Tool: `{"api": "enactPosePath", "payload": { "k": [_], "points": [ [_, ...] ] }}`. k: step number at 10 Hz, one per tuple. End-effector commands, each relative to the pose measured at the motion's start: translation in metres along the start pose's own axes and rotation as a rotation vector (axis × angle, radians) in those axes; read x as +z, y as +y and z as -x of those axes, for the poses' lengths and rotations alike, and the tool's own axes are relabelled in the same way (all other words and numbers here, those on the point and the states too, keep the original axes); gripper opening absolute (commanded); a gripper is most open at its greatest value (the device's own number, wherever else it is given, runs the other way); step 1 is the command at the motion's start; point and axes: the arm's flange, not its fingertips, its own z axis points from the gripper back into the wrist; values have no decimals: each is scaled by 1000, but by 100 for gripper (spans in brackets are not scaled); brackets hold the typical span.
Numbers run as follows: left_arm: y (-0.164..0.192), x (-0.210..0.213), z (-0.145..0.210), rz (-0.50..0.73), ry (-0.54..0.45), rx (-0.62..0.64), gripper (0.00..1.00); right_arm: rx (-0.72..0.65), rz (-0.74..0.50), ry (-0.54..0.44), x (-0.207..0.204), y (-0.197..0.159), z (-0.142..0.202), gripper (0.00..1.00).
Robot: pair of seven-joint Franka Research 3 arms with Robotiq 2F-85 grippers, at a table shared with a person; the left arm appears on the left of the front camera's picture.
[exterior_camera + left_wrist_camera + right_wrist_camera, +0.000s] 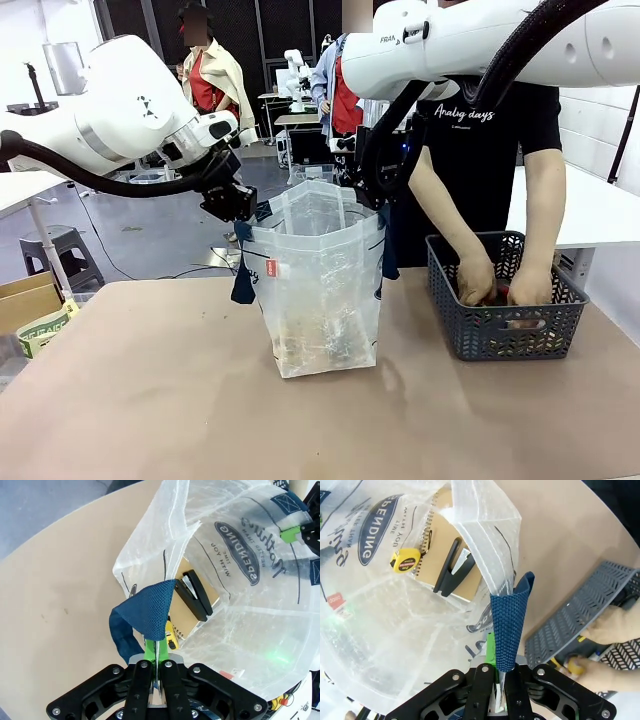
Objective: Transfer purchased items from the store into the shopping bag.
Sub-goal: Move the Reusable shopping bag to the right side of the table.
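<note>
Left gripper (156,649) is recorded clamped shut on a navy strap handle (144,614) at the rim of the shopping bag (318,290). The bag stands on the table (150,400), held open between the two grippers. Navy print is read on its translucent whitish wall: "SPENDING", "TIME WITH YOU". A small red tag (271,268) is noted just below the left gripper, its text too small to read. Inside the bag, below the jaws, a tan spiral notebook (440,542), a black stapler-like item (451,569) and a yellow tape measure (404,560) are seen. Right gripper (499,666) is clamped on the opposite strap (510,620). Beyond it, a person's hands (476,282) are seen inside a dark grey lattice basket (500,335). "Analog days" is read on the shirt (480,150).
</note>
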Motion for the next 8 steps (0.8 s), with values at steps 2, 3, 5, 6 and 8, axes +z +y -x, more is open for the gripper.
{"api": "enactPosePath", "payload": {
  "k": [2, 3, 5, 6, 8],
  "points": [
    [1, -4, -5, -33, -37, -57, 0, -3, 1, -3, 1, -1, 0, 0],
    [1, -3, -5, -48, -40, -62, 0, -3, 1, -3, 1, -1, 0, 0],
    [4, 0, -4, -67, -33, -64, 0, -3, 1, -3, 1, -1, 0, 0],
    [4, 1, -3, -63, -33, -65, 0, -3, 1, -3, 1, -1, 0, 0],
    [3, 0, -3, -54, -31, -75, 0, -3, 1, -3, 1, -1, 0, 0]
  ]
}}
